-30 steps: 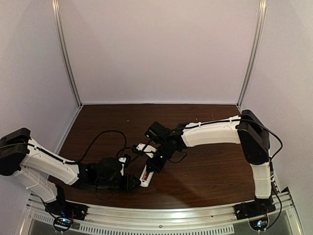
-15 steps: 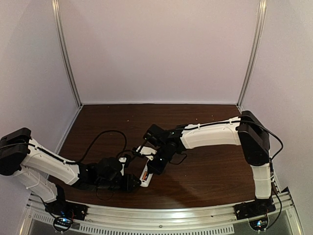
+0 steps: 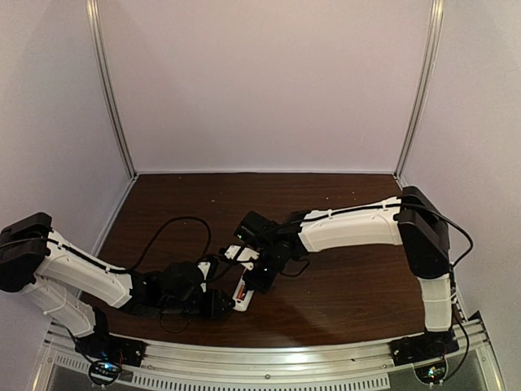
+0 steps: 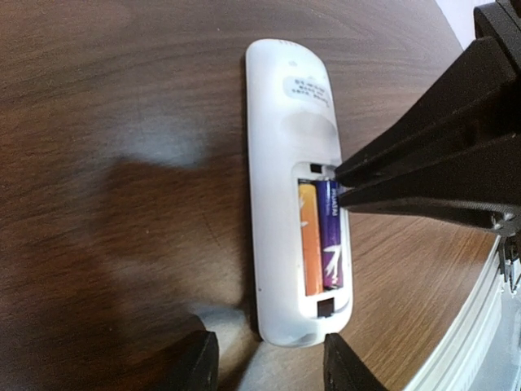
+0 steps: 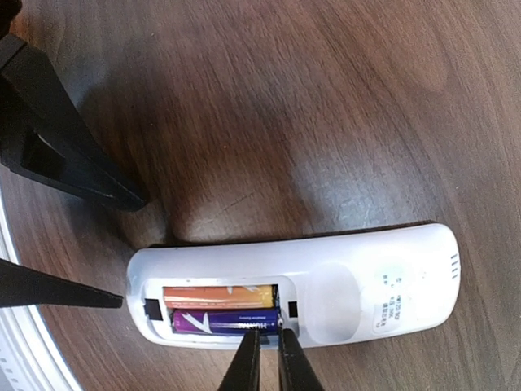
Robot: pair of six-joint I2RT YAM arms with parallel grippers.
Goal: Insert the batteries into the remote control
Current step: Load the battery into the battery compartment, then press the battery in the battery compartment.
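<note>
A metal rail runs along the near edge of the dark wood-grain bench, with both arm bases on it. Just beyond it, low over the wood, is the left gripper. Its jaws are released and stand part open at the near end of the remote control. One finger overlaps a corner of that end. The other stands off the flank, with a strip of bench showing between them.

The remote control lies flat, back up, pointing away from the left gripper. Its battery bay is uncovered at the near end. Two cells lie side by side in the bay, along the remote's length: an orange battery and a purple battery. Farther along the white back there is a shallow thumb dip, then a small printed label near the rounded far end.

The right gripper comes in from the side and is clenched to a thin slit with nothing between its jaws. Its tips are down at the far end of the purple battery, by the edge of the bay.

In the overhead view, a small white bracket is fixed to the right wrist. A black cable loops over the bench behind the left arm. Pale walls and metal corner posts close off the back.
</note>
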